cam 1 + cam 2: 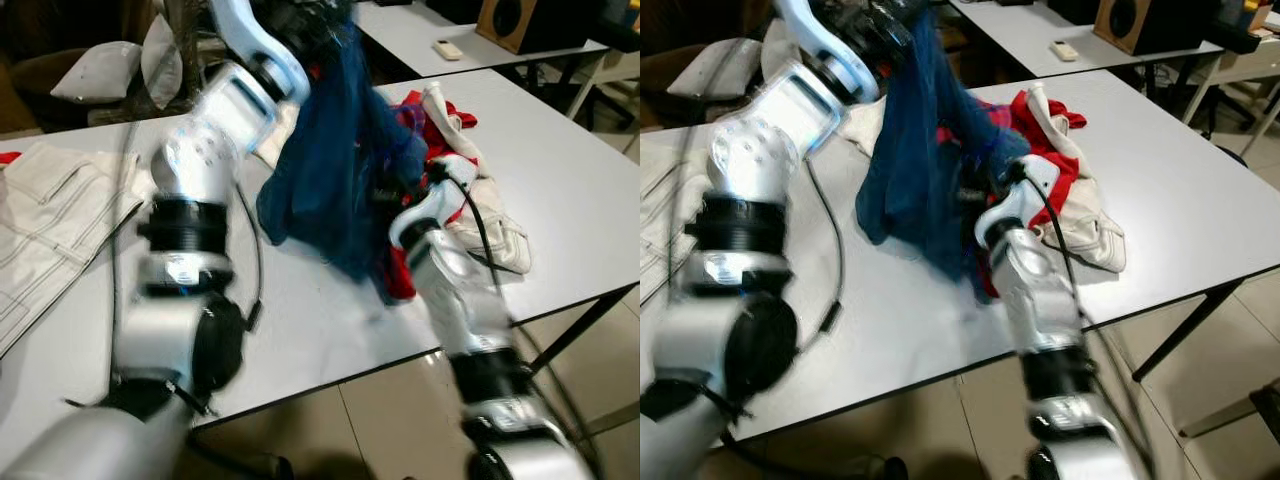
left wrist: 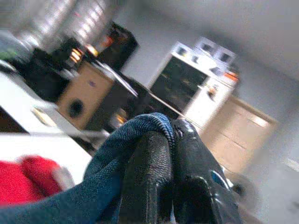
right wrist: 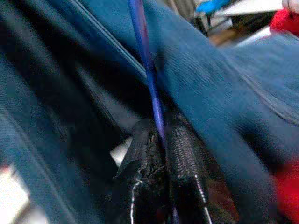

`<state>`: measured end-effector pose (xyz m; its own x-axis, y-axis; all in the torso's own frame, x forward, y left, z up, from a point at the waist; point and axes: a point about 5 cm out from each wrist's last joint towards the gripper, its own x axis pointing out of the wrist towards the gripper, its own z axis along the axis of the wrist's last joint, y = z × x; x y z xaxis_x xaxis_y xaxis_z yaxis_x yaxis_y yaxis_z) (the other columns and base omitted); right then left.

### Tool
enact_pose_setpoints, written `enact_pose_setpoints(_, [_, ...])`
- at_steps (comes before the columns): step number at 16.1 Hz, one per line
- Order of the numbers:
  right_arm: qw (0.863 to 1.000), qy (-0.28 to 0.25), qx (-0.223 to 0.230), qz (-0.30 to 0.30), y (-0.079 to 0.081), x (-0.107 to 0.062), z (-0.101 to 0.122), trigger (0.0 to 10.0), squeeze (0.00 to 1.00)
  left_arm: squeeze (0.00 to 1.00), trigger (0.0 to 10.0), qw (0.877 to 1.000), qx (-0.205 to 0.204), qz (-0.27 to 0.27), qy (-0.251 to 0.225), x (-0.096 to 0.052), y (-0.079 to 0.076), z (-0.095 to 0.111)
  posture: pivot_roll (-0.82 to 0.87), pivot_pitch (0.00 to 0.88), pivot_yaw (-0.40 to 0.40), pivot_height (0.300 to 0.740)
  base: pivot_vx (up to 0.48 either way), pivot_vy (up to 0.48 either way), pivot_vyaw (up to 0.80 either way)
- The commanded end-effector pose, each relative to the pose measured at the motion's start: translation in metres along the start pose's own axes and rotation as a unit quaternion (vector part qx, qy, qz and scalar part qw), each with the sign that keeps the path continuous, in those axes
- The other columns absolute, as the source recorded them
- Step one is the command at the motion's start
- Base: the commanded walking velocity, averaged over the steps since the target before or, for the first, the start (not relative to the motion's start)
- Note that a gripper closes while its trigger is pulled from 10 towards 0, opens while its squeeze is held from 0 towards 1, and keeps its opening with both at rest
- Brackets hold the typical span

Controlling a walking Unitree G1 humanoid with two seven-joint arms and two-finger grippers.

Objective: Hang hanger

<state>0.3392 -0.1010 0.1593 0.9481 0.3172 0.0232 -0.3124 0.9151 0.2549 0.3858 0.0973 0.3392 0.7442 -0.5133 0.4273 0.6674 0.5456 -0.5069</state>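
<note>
A dark blue garment (image 1: 335, 170) hangs above the white table (image 1: 560, 190). My left gripper (image 2: 172, 140), raised at the top of the eye views, is shut on its upper edge. The cloth folds over the black fingers (image 2: 149, 172) in the left wrist view. My right gripper (image 3: 162, 135) reaches into the lower folds and is shut on a thin blue hanger bar (image 3: 147, 60). The right arm (image 1: 450, 270) rises from the table's front edge. Most of the hanger is hidden inside the cloth.
A red and white pile of clothes (image 1: 450, 170) lies on the table behind the garment. Pale trousers (image 1: 50, 220) lie at the left. A second table (image 1: 440, 30) with a remote and a wooden speaker (image 1: 515, 20) stands behind. Tiled floor lies at the right.
</note>
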Motion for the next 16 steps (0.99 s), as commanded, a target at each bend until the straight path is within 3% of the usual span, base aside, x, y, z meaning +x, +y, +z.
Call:
enact_pose_setpoints(1, [0.999,0.041,-0.02,-0.007,-0.01,-0.008,-0.005,10.0,0.0,0.0,0.0,0.998,0.04,-0.002,-0.054,0.002,-0.005,0.032,-0.03,0.0,0.051,0.74,0.0,0.0,0.0])
enact_pose_setpoints(3, [0.996,0.073,-0.031,0.03,-0.017,-0.019,0.013,10.0,0.0,0.0,0.0,0.992,0.108,0.055,-0.041,-0.003,0.017,0.036,-0.03,0.0,0.056,0.74,0.0,0.0,0.0])
enact_pose_setpoints(4, [0.994,0.065,0.007,0.083,-0.013,-0.027,0.032,10.0,0.0,0.0,0.0,0.979,0.184,0.092,-0.004,-0.011,0.036,0.028,-0.03,0.0,0.057,0.74,0.0,0.0,0.0])
enact_pose_setpoints(6, [0.991,0.052,0.029,0.117,-0.011,-0.033,0.048,10.0,0.0,0.0,0.0,0.965,0.232,0.119,0.041,-0.019,0.052,0.015,-0.03,0.0,0.058,0.74,0.0,0.0,0.0])
enact_pose_setpoints(7, [0.987,0.035,0.05,0.148,-0.012,-0.042,0.07,10.0,0.0,0.0,0.0,0.946,0.276,0.139,0.096,-0.03,0.069,-0.005,-0.05,0.0,0.061,0.74,0.0,0.0,0.0])
enact_pose_setpoints(9, [0.985,0.035,0.056,0.161,-0.014,-0.049,0.077,10.0,0.0,0.0,0.0,0.946,0.287,0.109,0.106,-0.031,0.065,-0.013,-0.05,0.0,0.057,0.74,0.0,0.0,0.0])
enact_pose_setpoints(11, [0.982,0.054,0.068,0.169,-0.021,-0.06,0.071,10.0,0.0,0.0,0.0,0.955,0.273,0.004,0.115,-0.03,0.042,-0.025,-0.05,0.0,0.052,0.74,0.0,0.0,0.0])
enact_pose_setpoints(12, [0.981,0.058,0.073,0.171,-0.021,-0.062,0.069,10.0,0.0,0.0,0.0,0.954,0.273,-0.015,0.123,-0.031,0.038,-0.028,-0.05,0.0,0.052,0.74,0.0,0.0,0.0])
enact_pose_setpoints(14, [0.984,0.063,0.094,0.139,-0.03,-0.067,0.057,10.0,0.0,0.0,0.0,0.937,0.307,-0.051,0.16,-0.045,0.035,-0.035,-0.05,0.0,0.052,0.74,0.0,0.0,0.0])
enact_pose_setpoints(16, [0.984,0.061,0.105,0.127,-0.032,-0.075,0.055,10.0,0.0,0.0,0.0,0.931,0.326,-0.039,0.159,-0.051,0.037,-0.03,-0.05,0.0,0.04,0.74,0.0,0.0,0.0])
